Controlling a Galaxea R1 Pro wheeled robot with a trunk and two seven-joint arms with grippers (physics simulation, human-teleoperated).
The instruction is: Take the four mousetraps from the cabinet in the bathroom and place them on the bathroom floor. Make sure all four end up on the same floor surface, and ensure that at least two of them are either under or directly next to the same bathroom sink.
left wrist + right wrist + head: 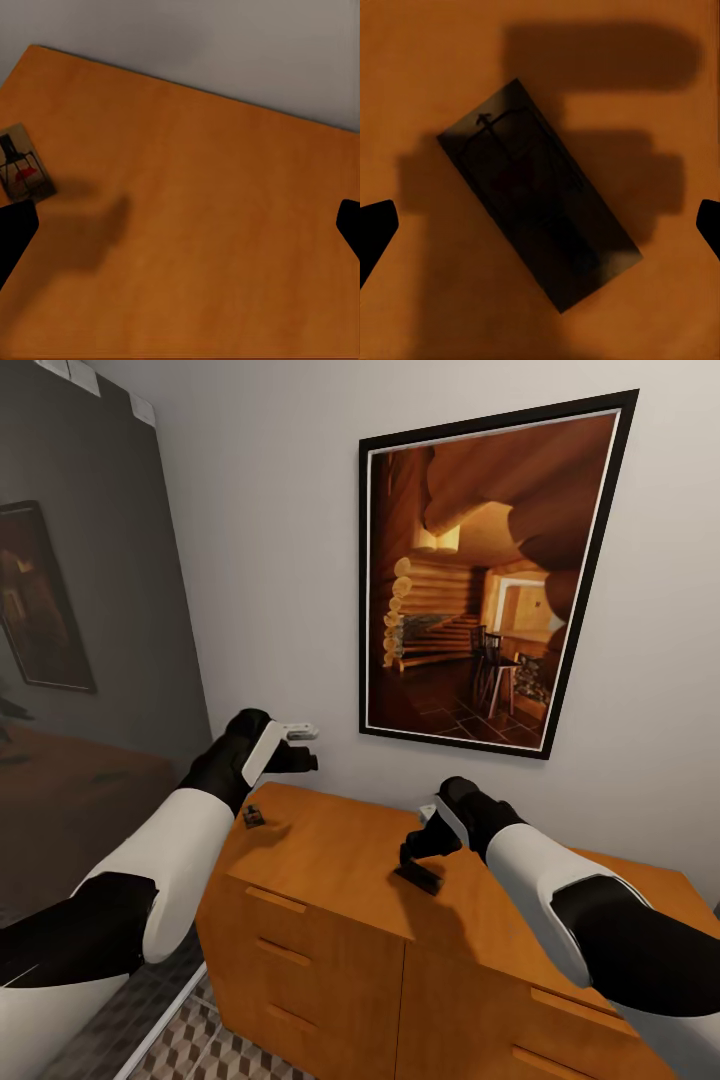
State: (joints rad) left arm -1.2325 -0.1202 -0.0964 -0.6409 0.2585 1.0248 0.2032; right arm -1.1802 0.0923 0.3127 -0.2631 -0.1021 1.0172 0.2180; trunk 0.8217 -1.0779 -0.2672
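Note:
The orange-brown cabinet (330, 860) stands against the white wall. One mousetrap (254, 818) lies on its top near the left edge, and shows in the left wrist view as a small board with wire parts (22, 169). My left gripper (305, 748) hovers open above the back left of the top, a little past that trap. A second mousetrap (420, 879) lies mid-top, in shadow. My right gripper (418, 852) is open directly above it. In the right wrist view this trap (540, 196) lies slanted between the two fingertips (375, 232), untouched.
A large framed picture (490, 580) hangs on the wall above the cabinet. A dark grey wall with another picture (45, 600) is at the left. Cube-patterned floor tiles (200, 1050) show at the cabinet's foot. The drawer fronts (300, 960) are closed.

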